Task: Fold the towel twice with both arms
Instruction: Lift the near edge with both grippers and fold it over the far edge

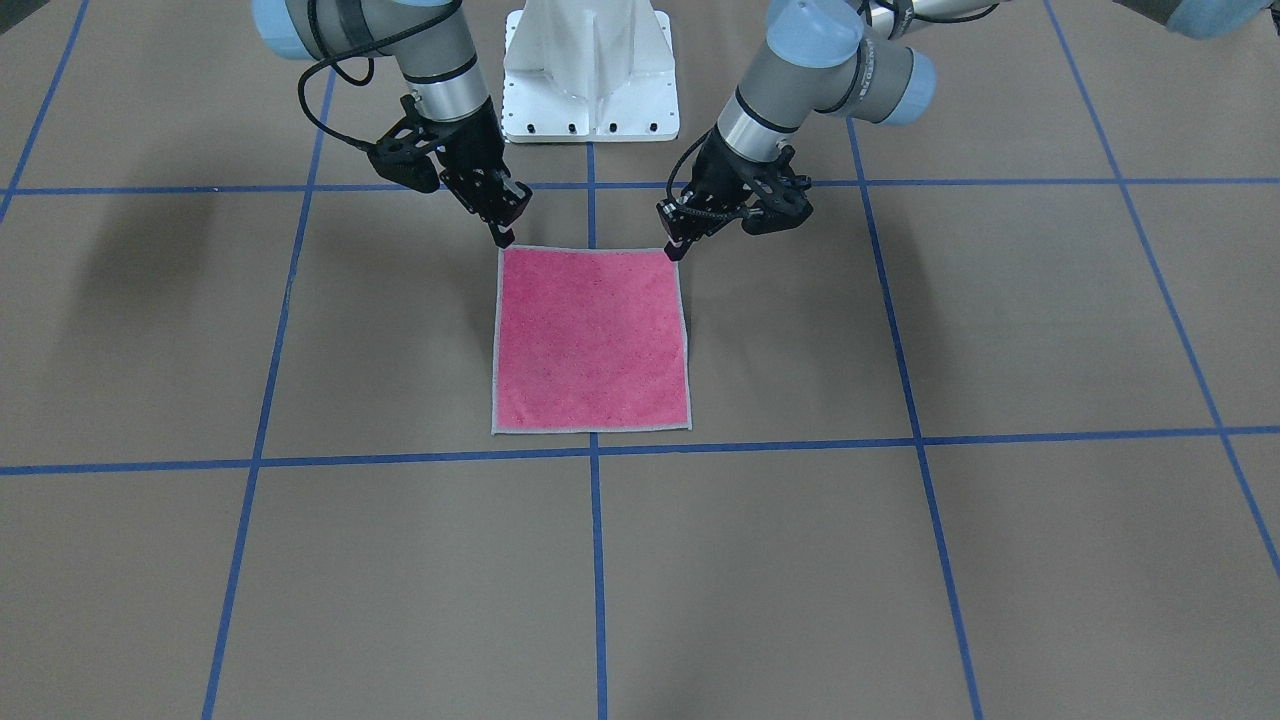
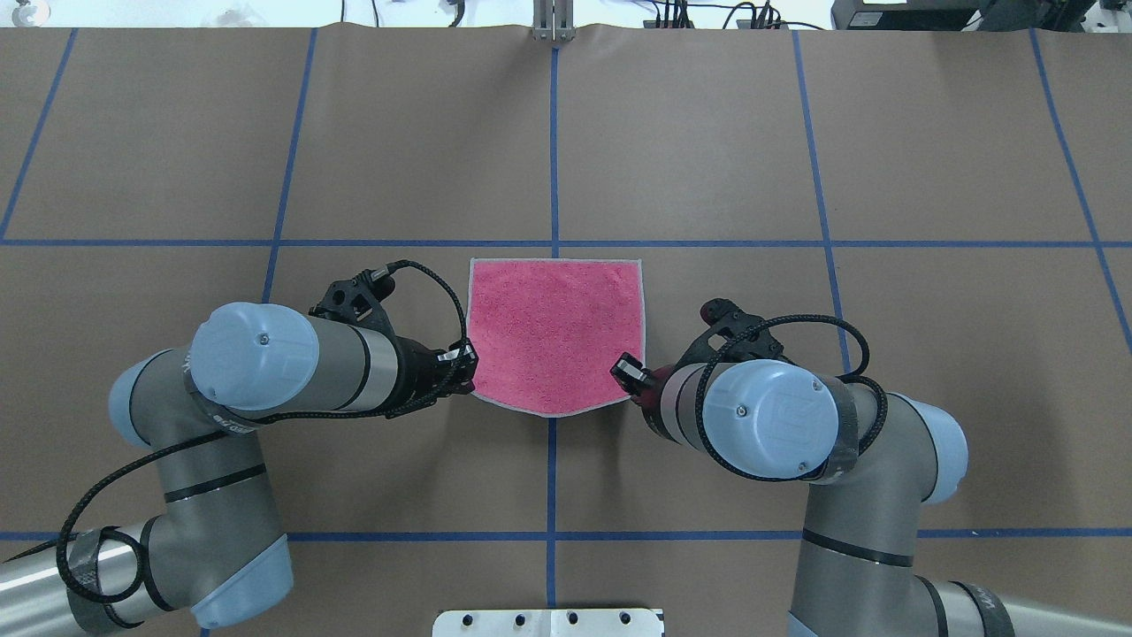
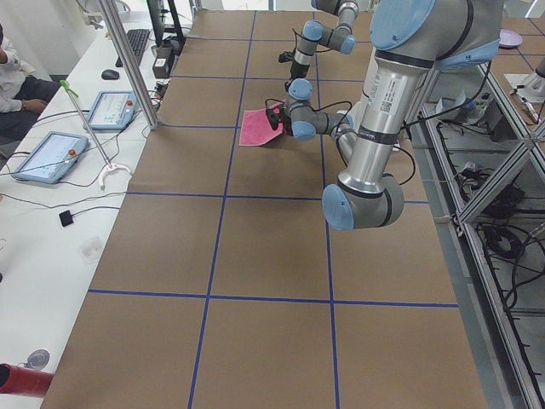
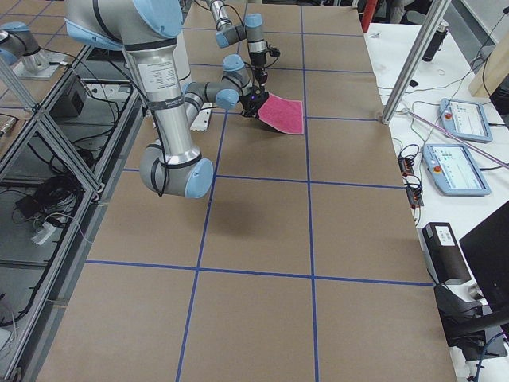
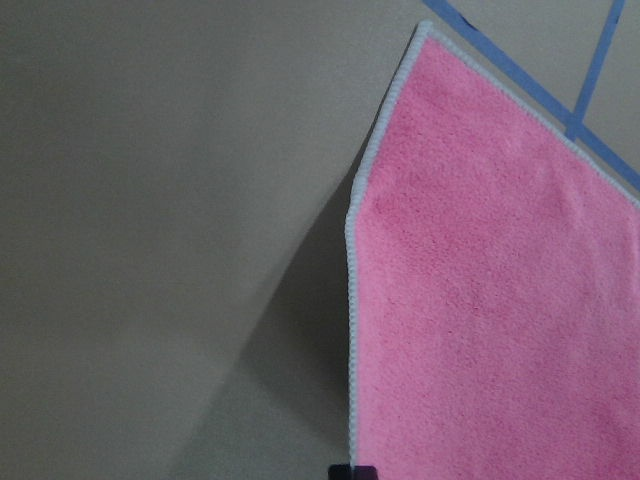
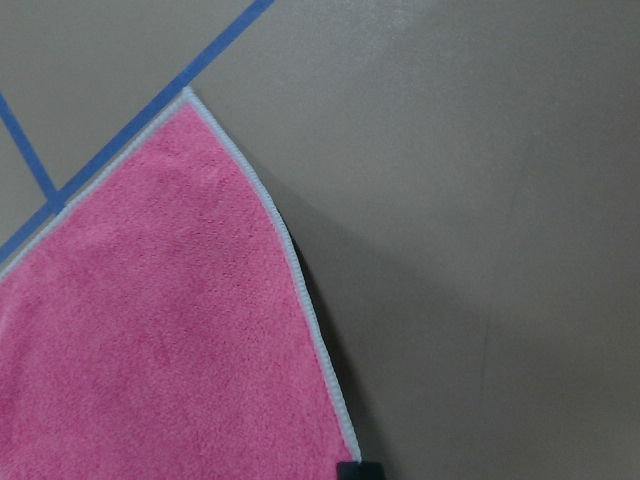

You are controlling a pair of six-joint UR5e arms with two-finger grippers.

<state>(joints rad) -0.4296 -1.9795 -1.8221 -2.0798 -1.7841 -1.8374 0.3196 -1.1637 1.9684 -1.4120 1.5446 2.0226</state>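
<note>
The towel point(image 1: 592, 340) lies pink face up at the table's middle, its light grey edging showing all round. Its two corners nearest the robot are raised off the table, and the far edge point(image 2: 555, 260) rests flat. My left gripper point(image 1: 675, 245) is shut on one raised corner, seen in the overhead view on the towel's left point(image 2: 466, 367). My right gripper point(image 1: 503, 237) is shut on the other corner point(image 2: 626, 372). In both wrist views the towel point(image 5: 500, 300) point(image 6: 160, 330) rises toward the fingertips and casts a shadow beneath.
The white pedestal base point(image 1: 590, 70) stands just behind the towel. Blue tape lines point(image 2: 554, 159) grid the brown table. Beside the table, a side bench holds tablets point(image 3: 47, 155), with a metal post point(image 3: 128, 60) and a seated person point(image 3: 10, 72).
</note>
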